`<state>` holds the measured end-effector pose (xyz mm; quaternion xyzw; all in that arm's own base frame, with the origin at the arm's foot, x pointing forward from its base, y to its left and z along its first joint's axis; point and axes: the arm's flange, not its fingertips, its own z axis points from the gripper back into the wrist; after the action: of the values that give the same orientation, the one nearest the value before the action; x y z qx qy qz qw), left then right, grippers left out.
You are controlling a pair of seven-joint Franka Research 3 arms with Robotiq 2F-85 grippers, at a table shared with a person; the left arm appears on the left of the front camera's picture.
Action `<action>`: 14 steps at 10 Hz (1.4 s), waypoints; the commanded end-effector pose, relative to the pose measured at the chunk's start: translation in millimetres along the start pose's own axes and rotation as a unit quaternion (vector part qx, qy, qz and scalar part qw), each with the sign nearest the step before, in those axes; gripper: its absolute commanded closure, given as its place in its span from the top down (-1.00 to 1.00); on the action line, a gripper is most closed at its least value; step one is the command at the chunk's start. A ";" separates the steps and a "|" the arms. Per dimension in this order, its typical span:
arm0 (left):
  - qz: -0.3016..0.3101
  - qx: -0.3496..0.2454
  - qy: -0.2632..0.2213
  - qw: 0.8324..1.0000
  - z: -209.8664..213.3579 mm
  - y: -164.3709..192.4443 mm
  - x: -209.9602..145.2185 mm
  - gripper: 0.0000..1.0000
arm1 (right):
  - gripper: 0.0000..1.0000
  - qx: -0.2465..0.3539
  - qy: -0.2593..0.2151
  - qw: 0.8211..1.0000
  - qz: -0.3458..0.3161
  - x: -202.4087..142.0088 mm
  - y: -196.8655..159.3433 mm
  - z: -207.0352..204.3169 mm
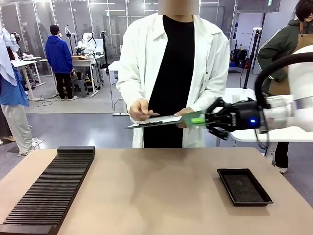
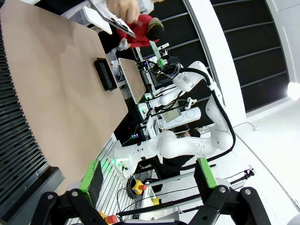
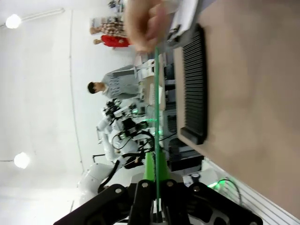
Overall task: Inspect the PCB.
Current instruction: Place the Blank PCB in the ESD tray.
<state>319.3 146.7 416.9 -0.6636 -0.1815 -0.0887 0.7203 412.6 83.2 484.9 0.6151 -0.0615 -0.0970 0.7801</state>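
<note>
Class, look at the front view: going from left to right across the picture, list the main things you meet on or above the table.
Black ridged rack → clipboard in the person's hands → PCB → right gripper, shut on the PCB → black tray.

Prob. a robotics lab: white lab coat (image 1: pixel 205 63), other benches (image 1: pixel 29 61), glass partitions (image 1: pixel 39 19) behind.

Grey polished floor (image 1: pixel 73 122) runs back to a glass-panelled partition wall (image 1: pixel 44 19). A white work desk (image 1: pixel 29 62) stands far left, with a second cluttered one (image 1: pixel 88 61) beside it. The tan matte surface (image 1: pixel 146 196) fills the foreground. In the right wrist view, round ceiling lamps (image 3: pixel 13 20) glow against the white ceiling.
</note>
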 end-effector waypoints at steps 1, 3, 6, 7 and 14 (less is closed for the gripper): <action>0.001 0.004 0.004 1.000 1.3 -1.7 -0.5 1.00 | -0.95 -0.033 -0.016 0.999 0.028 -1.5 -20.4 40.3; 0.001 0.004 0.004 1.000 1.3 -1.7 -0.5 1.00 | -0.95 -0.081 -0.041 0.995 0.034 5.3 -47.4 76.8; 0.001 0.004 0.004 1.000 1.3 -1.7 -0.5 1.00 | -0.95 -0.120 -0.066 0.989 0.052 7.7 -86.4 92.8; 0.001 0.004 0.004 1.000 1.3 -1.7 -0.5 1.00 | -0.95 -0.136 -0.060 0.987 0.058 7.7 -98.4 93.9; 0.001 0.004 0.004 1.000 1.3 -1.7 -0.5 1.00 | -0.95 -0.249 -0.023 0.964 0.086 34.3 -173.9 75.2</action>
<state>319.3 146.7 416.9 -0.6636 -0.1815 -0.0887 0.7203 408.1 -36.1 339.0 0.4107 -0.1050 -0.0654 0.9034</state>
